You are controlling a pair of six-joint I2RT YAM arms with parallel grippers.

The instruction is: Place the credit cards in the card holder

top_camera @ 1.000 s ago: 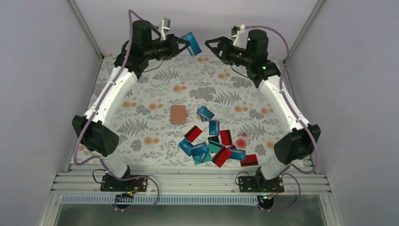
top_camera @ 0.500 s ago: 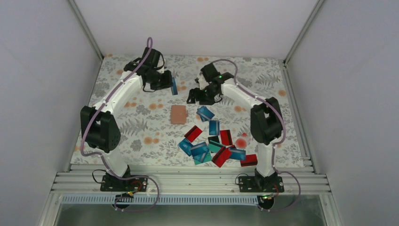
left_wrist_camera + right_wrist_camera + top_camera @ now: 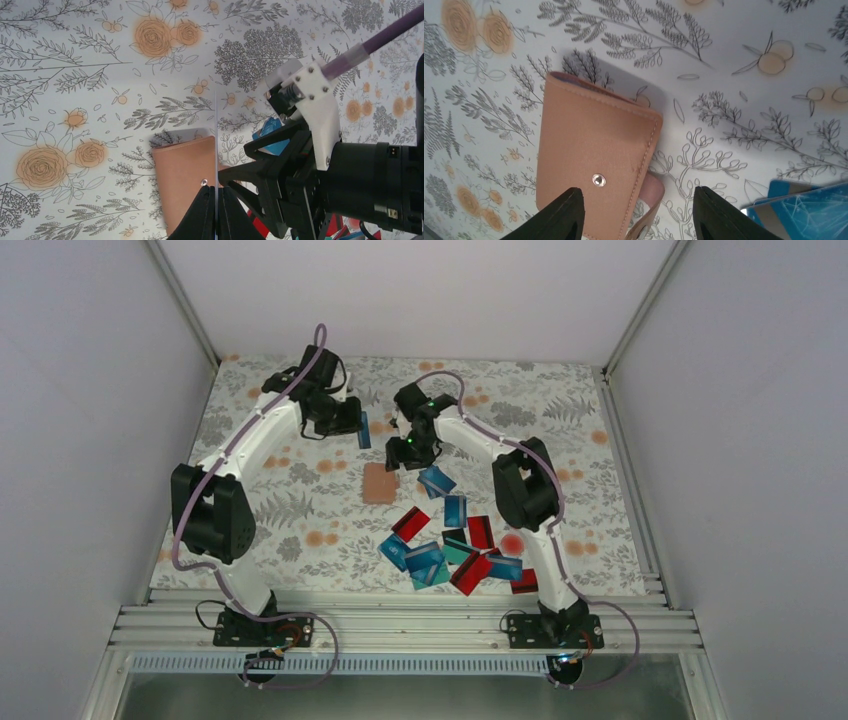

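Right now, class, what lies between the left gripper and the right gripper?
In the top view, a blue credit card, pinched in the shut left gripper, stands between it and the open right gripper. Beyond the card, only floral tablecloth shows.

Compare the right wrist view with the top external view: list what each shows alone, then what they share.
Right wrist only: on the card holder, a snap stud and a pink flap peeking out. Top external only: the left gripper pinching a blue card, plus the red cards. Both: the holder itself, the open right gripper over it, loose blue cards nearby.
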